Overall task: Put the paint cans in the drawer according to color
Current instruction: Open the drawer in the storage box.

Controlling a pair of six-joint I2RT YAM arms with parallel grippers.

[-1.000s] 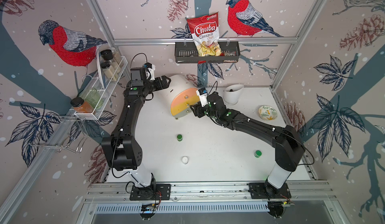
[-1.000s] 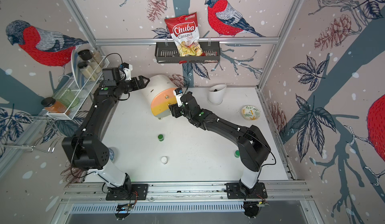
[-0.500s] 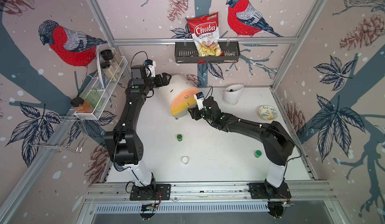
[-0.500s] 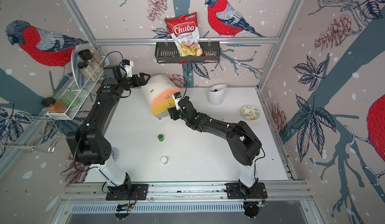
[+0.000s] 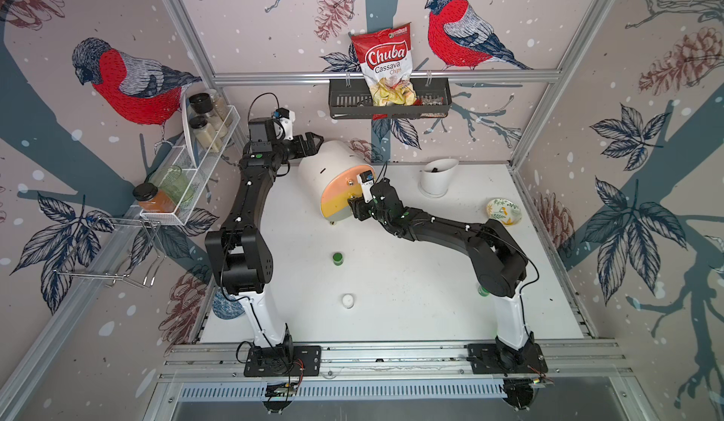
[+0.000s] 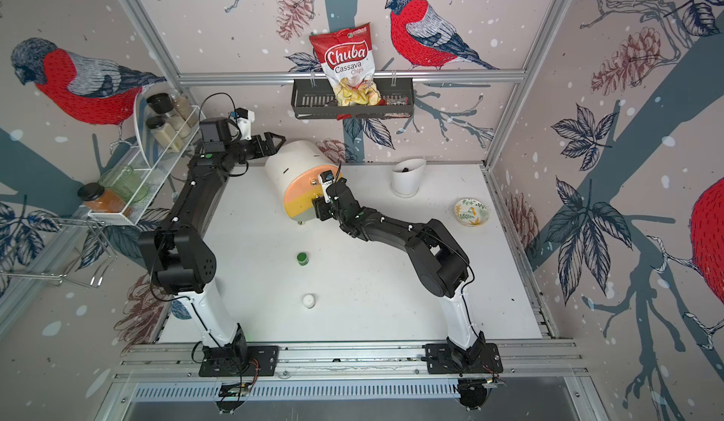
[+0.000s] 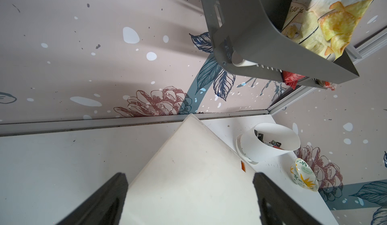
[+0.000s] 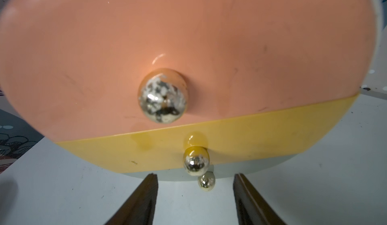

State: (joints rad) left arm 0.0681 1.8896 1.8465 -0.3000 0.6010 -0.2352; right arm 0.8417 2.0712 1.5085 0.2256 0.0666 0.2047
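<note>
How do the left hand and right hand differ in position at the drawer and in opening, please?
The left hand is at the white back end of the drawer; the right hand faces its coloured fronts. The left hand's fingers stand wide, the white body showing between them; the right hand's stand narrower, the lowest knob between them. Both are open, holding nothing.

The drawer (image 5: 333, 164) looks like smooth plastic; its peach front (image 8: 94, 41) and yellow front (image 8: 272, 138) are glossy, with faint scuffs. The top knob (image 8: 162, 97) is mirror-bright metal with partly worn plating. The table (image 5: 411, 282) is matt white and lightly speckled. The chips bag (image 5: 384, 58) is shiny foil, and the frame rail (image 5: 274, 76) is brushed metal.
</note>
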